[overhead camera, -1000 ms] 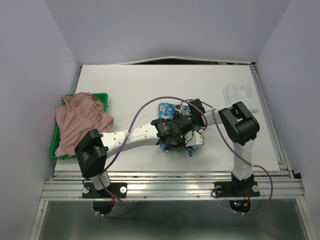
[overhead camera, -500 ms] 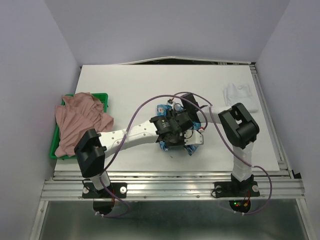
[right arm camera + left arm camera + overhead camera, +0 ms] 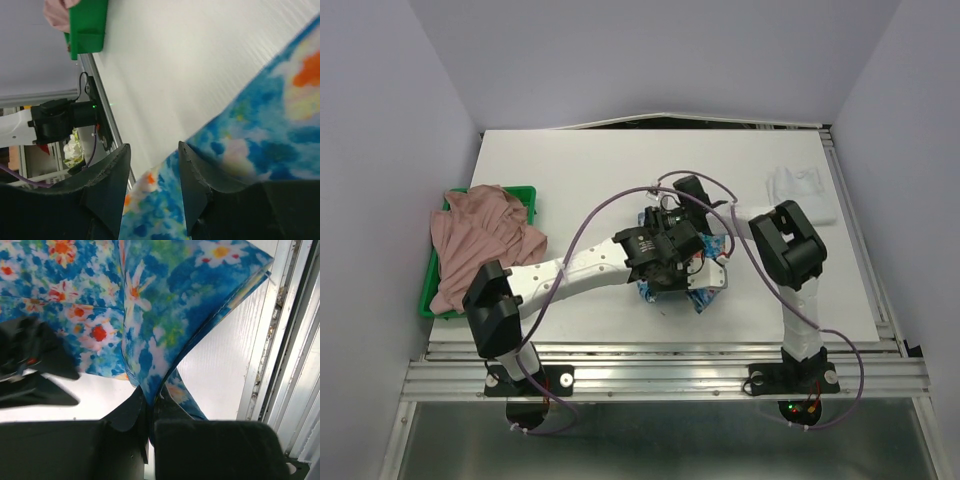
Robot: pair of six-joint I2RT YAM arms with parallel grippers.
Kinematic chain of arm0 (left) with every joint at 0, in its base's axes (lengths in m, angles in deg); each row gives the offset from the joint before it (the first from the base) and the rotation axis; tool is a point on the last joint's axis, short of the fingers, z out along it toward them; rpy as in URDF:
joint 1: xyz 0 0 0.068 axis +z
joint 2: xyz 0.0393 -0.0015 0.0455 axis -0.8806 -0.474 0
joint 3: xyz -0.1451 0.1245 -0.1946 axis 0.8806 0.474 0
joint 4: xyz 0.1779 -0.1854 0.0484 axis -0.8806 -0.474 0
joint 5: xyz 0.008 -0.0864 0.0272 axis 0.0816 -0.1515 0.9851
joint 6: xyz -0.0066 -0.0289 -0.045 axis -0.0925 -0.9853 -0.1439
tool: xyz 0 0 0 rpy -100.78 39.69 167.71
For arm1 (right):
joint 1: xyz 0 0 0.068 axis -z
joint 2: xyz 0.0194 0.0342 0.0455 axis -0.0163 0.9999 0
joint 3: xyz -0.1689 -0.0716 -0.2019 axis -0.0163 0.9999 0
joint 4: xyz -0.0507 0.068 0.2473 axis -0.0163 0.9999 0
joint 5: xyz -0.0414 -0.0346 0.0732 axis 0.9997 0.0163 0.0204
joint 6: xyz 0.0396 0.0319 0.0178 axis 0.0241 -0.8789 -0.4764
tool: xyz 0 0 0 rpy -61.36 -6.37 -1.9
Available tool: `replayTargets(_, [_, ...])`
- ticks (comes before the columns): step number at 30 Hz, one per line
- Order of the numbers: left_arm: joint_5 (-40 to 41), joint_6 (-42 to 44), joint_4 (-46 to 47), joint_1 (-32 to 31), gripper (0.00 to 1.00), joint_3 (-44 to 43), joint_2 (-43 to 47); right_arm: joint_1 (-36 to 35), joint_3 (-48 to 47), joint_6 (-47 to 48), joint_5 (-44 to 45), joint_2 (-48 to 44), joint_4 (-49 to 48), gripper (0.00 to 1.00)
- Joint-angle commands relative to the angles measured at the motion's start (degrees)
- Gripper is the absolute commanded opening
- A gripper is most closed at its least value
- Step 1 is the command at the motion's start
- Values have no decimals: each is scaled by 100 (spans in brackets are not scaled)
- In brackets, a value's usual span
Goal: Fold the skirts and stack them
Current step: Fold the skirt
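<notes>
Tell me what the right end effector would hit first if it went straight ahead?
Probably the bare white table, just past the edge of the blue floral skirt; depth is hard to judge.

**White table, three skirts spread across it**

The white table (image 3: 580, 170) runs from a metal rail (image 3: 660, 350) at its near edge back to the far wall. A green tray (image 3: 527, 192) sits at its left edge, heaped with a dusty-pink skirt (image 3: 480, 240) that spills over the tray's near and right sides. Around mid-table, towards the near side, a blue flowered skirt (image 3: 705, 298) lies bunched, much of it hidden from above. Well apart, near the far right corner, a white skirt (image 3: 798, 190) lies folded flat against the equally white surface.
</notes>
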Motion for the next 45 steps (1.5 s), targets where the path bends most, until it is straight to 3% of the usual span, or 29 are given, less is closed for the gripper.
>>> replayTargets(1, [54, 163, -168, 2, 0, -622, 330, 36, 394, 48, 38, 369, -240, 48])
replayTargets(8, [230, 339, -99, 231, 0, -842, 233, -578, 1317, -417, -200, 151, -925, 47])
replayTargets(16, [477, 577, 59, 547, 0, -825, 84, -861, 1547, -902, -314, -140, -1357, 47])
replayTargets(21, [214, 709, -19, 582, 0, -825, 110, -861, 626, -130, -332, -272, -498, 55])
replayTargets(24, [-190, 718, -186, 582, 0, -904, 110, -545, -209, 564, -113, -193, 800, 62])
replayTargets(28, [-454, 691, -345, 565, 0, -887, 128, 78, -1422, 1163, -59, 175, 1990, 69])
replayTargets(33, [-578, 674, -354, 539, 0, -729, 119, 1010, -2467, 1866, 256, 422, 2895, 69])
replayTargets(39, [-499, 709, -415, 530, 0, -799, 5, 1714, -3014, 2788, 1380, 782, 3914, 67])
replayTargets(45, [-332, 779, -389, 521, 0, -764, -101, 1785, -2410, 3597, 2199, 827, 4251, 65])
